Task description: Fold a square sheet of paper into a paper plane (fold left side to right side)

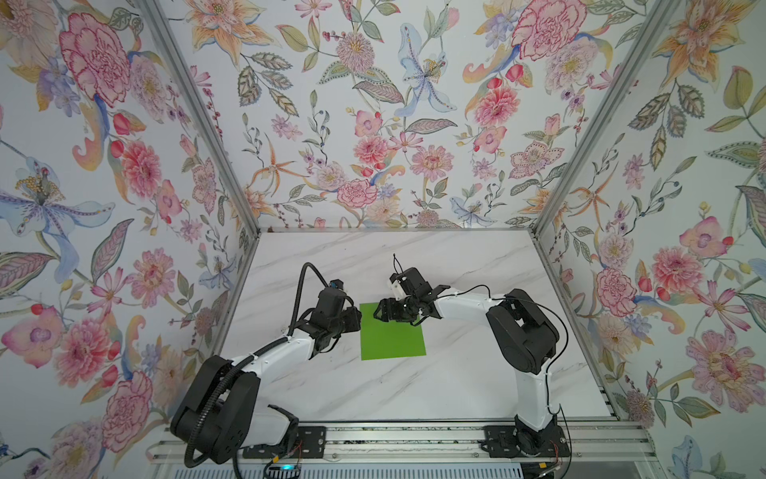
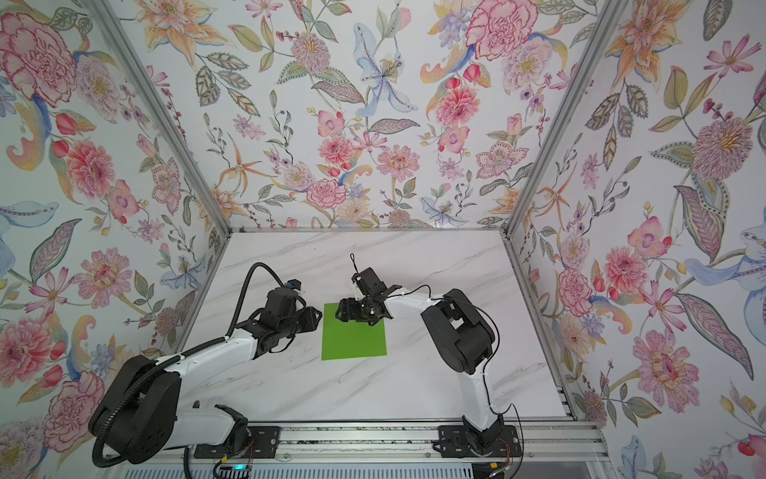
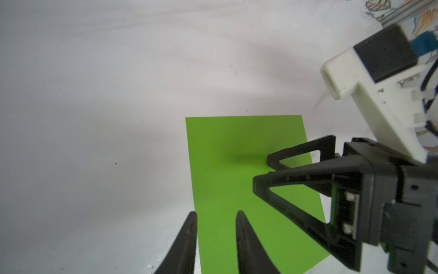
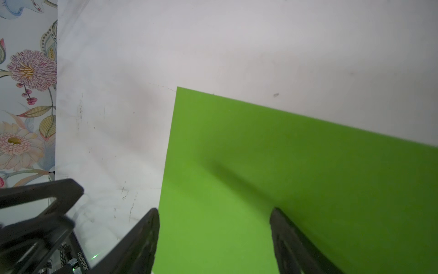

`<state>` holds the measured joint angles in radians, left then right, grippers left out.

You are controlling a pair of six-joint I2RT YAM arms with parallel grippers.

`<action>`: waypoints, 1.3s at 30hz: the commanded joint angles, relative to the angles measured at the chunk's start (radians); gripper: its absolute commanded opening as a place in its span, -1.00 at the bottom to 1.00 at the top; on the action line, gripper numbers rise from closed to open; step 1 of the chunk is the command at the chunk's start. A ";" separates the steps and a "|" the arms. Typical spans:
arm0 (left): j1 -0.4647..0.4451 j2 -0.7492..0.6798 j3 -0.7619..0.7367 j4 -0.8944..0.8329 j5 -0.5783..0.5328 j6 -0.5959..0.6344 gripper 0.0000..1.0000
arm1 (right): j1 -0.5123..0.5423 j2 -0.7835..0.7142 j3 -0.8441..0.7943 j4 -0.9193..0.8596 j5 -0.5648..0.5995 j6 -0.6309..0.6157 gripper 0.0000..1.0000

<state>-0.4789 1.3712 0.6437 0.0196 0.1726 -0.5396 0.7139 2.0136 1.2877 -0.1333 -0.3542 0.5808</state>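
While the paper is lying flat and uncreased near the middle of the desk in both top views, the left claw is sitting at the paper's left edge, toward the far corner. In the left wrist view this claw is straddling that edge: one fingertip is standing over bare desk and its partner over green, with a narrow gap between them and nothing pinched. The right claw is reaching over the far part of the paper with its jaws spread wide and empty. Whether any tip is touching the paper cannot be told.

Judging from this layout, the step in hand is taking hold of the left edge, and the task is standing at its start. Doing it well is depending on catching the edge alone: the paper is looking thin and the desk smooth, so a sideways squeeze is risking a slide or a buckle rather than a lift. The right claw is best serving as a hold-down, pressing inside the right half, clear of the centre line where the crease is going. The lifted edge is then needing an even arc across, with both left corners landing square on the right corners before any pressing.
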 commanded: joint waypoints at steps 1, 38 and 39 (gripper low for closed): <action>-0.037 0.032 0.040 -0.020 -0.028 -0.012 -0.55 | -0.028 -0.082 -0.026 -0.048 0.025 0.017 0.50; -0.081 0.368 0.185 -0.185 -0.046 0.006 -1.00 | -0.171 -0.131 -0.256 -0.020 -0.114 0.152 0.60; -0.079 0.371 0.186 -0.184 -0.045 0.005 -1.00 | -0.171 -0.130 -0.265 0.014 -0.130 0.173 0.61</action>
<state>-0.5503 1.6966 0.8330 -0.0856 0.1261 -0.5468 0.5262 1.8381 1.0561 -0.1566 -0.4282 0.6964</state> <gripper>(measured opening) 0.043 0.802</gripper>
